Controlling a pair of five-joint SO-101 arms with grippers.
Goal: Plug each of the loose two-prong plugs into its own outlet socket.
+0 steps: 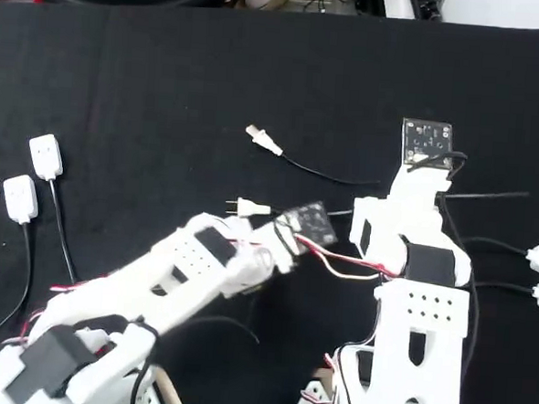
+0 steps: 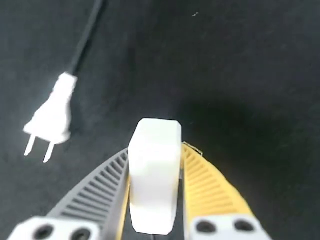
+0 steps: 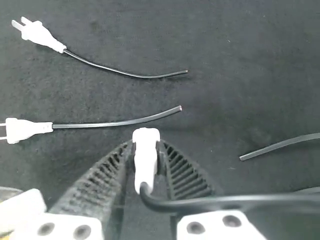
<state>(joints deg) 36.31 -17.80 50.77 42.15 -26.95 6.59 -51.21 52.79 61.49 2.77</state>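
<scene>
Socket block fills left pincer; corded plug fills right pincer.

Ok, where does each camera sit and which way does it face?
High view: fixed above the table, looking down; left arm and right arm show.
Left wrist view: on that arm, looking past the left gripper, shut on a white block.
Right wrist view: on that arm, looking past the right gripper, shut on a corded white piece.
Shared: high and right wrist views show the tilted plug and level plug.
</scene>
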